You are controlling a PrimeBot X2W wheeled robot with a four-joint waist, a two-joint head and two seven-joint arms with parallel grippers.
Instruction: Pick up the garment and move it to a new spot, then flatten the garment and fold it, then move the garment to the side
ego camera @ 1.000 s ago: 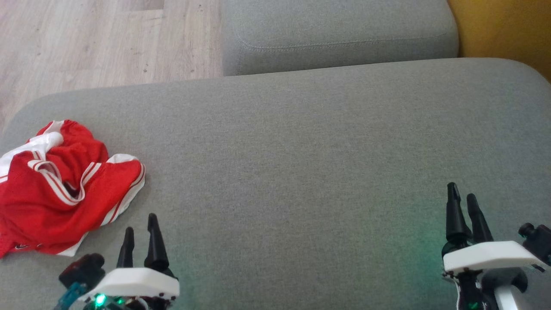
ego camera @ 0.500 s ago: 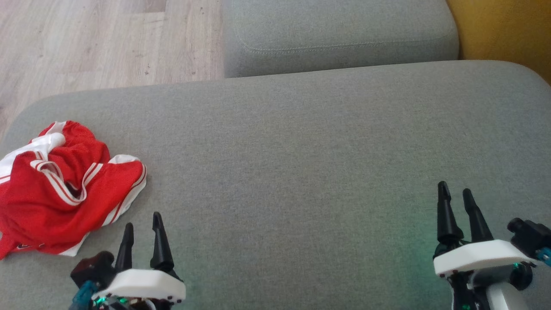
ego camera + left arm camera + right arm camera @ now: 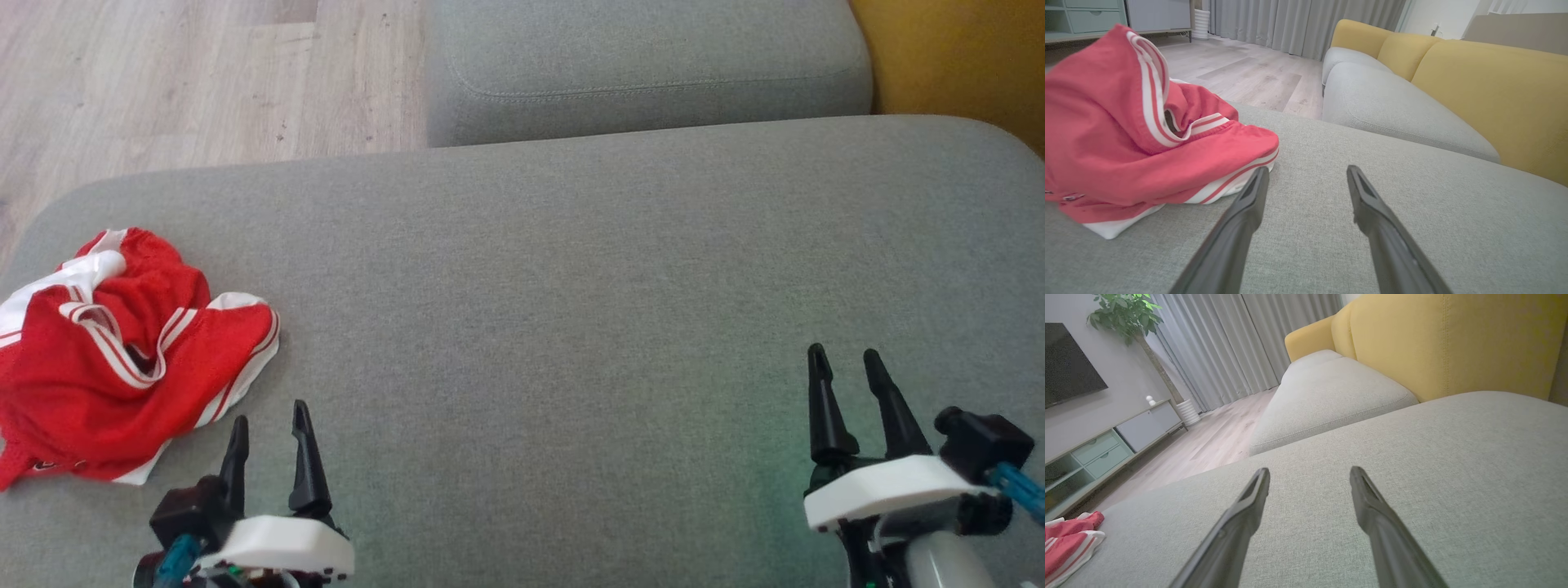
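The garment [image 3: 114,359] is a red piece with white stripes, crumpled in a heap at the left end of the grey sofa cushion [image 3: 571,286]. In the left wrist view the garment [image 3: 1135,134] lies just left of my fingers. My left gripper [image 3: 269,412] hovers open near the cushion's front edge, just right of the heap and not touching it; nothing sits between its fingers [image 3: 1249,200]. My right gripper [image 3: 841,359] stands open and empty far to the right. A corner of the garment [image 3: 1069,539] shows at the lower left of the right wrist view.
A second grey cushion [image 3: 645,65] lies beyond the near one, with yellow backrests [image 3: 1490,94] on the right. Wooden floor [image 3: 180,82] runs past the cushion's far left edge. A low cabinet [image 3: 1106,445], a plant and curtains stand across the room.
Both grippers have stayed at about the same height in the head view, the right one drifting left. The garment has stayed put.
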